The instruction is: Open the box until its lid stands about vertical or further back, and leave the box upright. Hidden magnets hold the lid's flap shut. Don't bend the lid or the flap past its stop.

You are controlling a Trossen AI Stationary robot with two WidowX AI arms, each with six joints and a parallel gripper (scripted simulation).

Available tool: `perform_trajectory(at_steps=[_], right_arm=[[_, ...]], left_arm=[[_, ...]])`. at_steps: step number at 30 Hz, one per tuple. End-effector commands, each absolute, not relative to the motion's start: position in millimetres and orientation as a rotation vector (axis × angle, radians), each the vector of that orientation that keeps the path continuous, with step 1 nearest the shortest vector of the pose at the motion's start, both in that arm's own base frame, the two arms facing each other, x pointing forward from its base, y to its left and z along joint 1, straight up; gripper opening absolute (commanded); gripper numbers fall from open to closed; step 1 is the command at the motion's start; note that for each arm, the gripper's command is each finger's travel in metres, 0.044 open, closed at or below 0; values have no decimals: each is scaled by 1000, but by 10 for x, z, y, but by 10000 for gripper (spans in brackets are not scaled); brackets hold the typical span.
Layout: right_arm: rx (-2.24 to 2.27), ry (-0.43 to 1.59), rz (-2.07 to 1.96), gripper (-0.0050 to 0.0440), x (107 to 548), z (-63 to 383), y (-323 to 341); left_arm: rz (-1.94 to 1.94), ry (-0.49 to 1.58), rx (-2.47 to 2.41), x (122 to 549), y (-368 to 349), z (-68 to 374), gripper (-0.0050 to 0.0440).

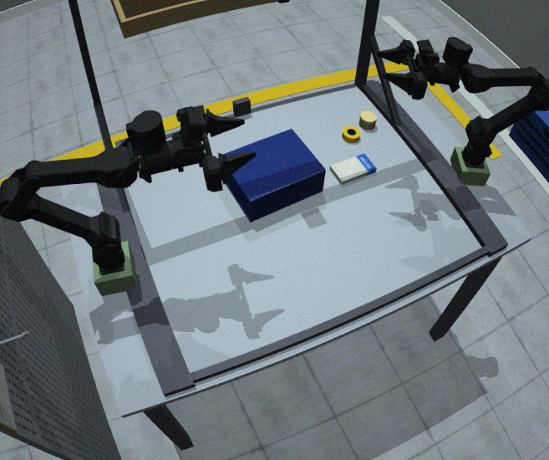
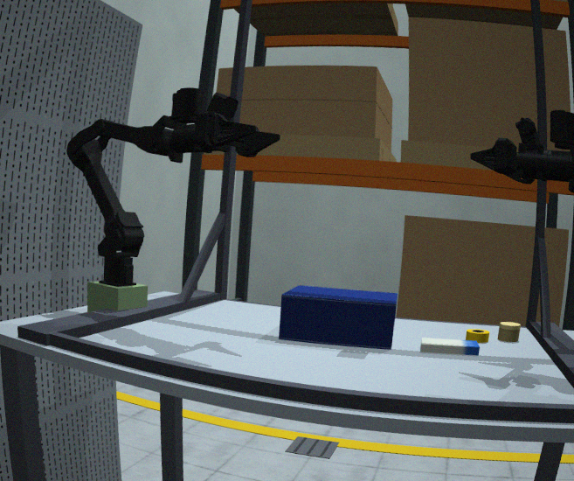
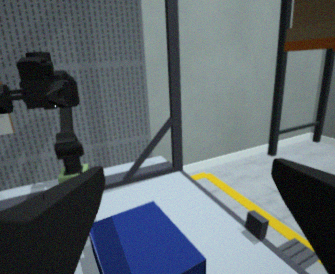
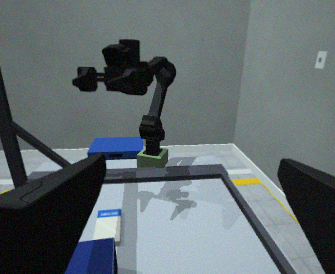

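Lying closed on the pale tabletop, upright: a glossy dark-blue rectangular box.
Set between both arms, probably for reach from either side; apart from a flat white-and-blue block, perhaps leaving working room; raised above, released and wide, right claw and left claw, likely to spare the magnet-held flap any early knock.

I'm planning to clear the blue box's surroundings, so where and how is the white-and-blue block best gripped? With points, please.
Probably from straight above, fingers across its narrow width near the middle: the white-and-blue block [image 1: 348, 171] [image 2: 443, 345] [image 4: 108, 230] lies flat and low, both long sides free, one end facing the blue box [image 1: 274, 153] [image 2: 337, 320] [image 3: 152, 240] [image 4: 91, 257].
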State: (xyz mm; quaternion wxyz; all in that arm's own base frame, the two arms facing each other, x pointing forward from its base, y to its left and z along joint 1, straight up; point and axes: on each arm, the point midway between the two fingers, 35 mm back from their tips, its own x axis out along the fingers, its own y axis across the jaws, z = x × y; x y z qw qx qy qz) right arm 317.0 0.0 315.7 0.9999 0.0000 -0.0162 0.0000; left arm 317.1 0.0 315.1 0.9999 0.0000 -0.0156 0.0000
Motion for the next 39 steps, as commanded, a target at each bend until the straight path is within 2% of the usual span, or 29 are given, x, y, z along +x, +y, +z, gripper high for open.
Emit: perform_trajectory(at_steps=[1, 17, 24, 32, 34, 39], right_arm=[[0, -50, 0, 440, 3157, 3229, 0], [0, -50, 0, 440, 3157, 3229, 0], [36, 16, 25, 272, 3314, 2932, 196], [89, 153, 90, 80, 3491, 2243, 810], [89, 153, 90, 80, 3491, 2243, 810], [95, 235, 125, 80, 3446, 1793, 1211]], left_arm=[[0, -50, 0, 3157, 0, 3229, 440], [0, -50, 0, 3157, 0, 3229, 440], [47, -10, -15, 3490, 102, 3308, 440], [160, 70, -43, 4385, 376, 3322, 440], [160, 70, -43, 4385, 376, 3322, 440], [233, 119, -58, 4974, 583, 3142, 440]])
